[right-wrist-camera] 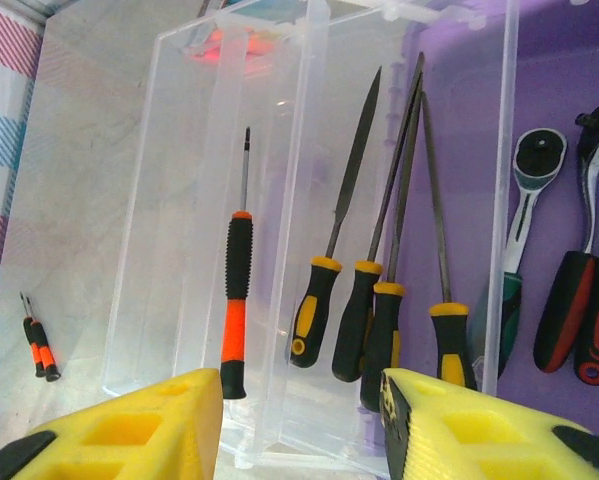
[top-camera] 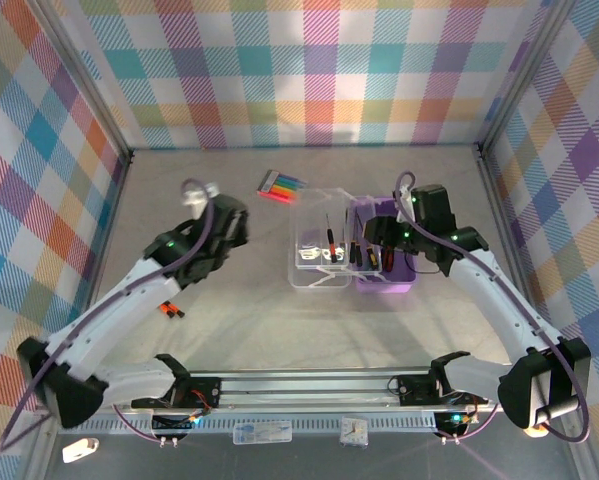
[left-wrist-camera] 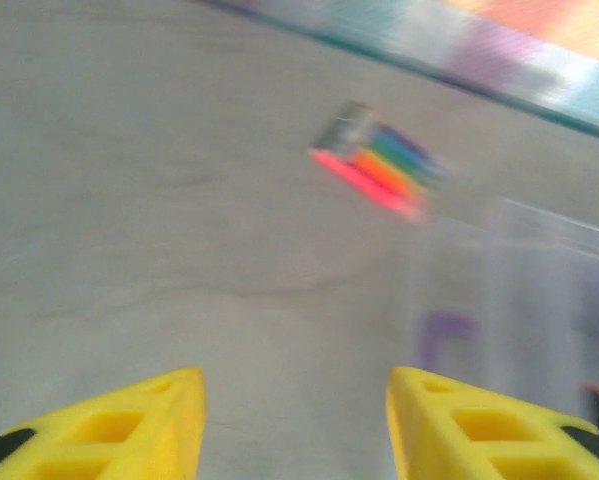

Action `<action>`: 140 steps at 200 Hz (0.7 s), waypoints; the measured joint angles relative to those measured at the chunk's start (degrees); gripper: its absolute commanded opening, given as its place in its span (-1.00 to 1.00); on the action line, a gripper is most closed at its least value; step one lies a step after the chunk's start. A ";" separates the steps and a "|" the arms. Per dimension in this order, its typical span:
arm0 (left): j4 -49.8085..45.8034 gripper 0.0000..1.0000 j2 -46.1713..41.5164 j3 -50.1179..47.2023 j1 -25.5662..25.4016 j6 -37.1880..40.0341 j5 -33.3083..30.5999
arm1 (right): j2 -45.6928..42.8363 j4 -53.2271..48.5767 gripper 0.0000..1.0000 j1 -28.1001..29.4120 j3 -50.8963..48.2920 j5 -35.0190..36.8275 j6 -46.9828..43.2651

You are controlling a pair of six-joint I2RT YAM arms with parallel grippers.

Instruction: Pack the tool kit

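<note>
The tool kit lies open at mid-table, its purple base [top-camera: 397, 278] on the right and its clear lid [top-camera: 314, 272] folded out to the left. A black-and-orange screwdriver [right-wrist-camera: 233, 300] rests in the lid [right-wrist-camera: 169, 250]. Several yellow-and-black files [right-wrist-camera: 364, 300] and ratchets [right-wrist-camera: 579, 300] lie in the purple base [right-wrist-camera: 469, 120]. Two more small black-and-orange screwdrivers lie loose on the table to the left. My right gripper [top-camera: 376, 236] [right-wrist-camera: 301, 388] hangs open over the base. My left gripper [top-camera: 233, 226] [left-wrist-camera: 294, 385] is open above bare table, left of the lid [left-wrist-camera: 539, 300].
A flat pack of rainbow markers [top-camera: 281, 186] [left-wrist-camera: 376, 168] lies behind the kit near the back wall. Checked walls enclose the grey table [top-camera: 229, 330] on three sides. The arm bases and a rail [top-camera: 299, 385] line the near edge.
</note>
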 measured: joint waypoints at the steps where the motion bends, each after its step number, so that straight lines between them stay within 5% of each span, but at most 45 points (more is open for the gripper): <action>1: -0.17 -0.08 -0.28 -0.31 0.26 -0.11 -0.09 | -0.02 0.09 -0.08 0.04 -0.07 -0.04 -0.02; 53: -5.88 -0.07 -11.50 -16.00 27.69 -6.71 6.38 | 0.00 2.80 -0.08 1.18 -1.42 -1.53 0.63; 140: 4.17 0.05 6.19 -23.80 42.97 -8.52 18.40 | -1.01 4.07 0.10 1.20 -4.79 -1.01 -0.17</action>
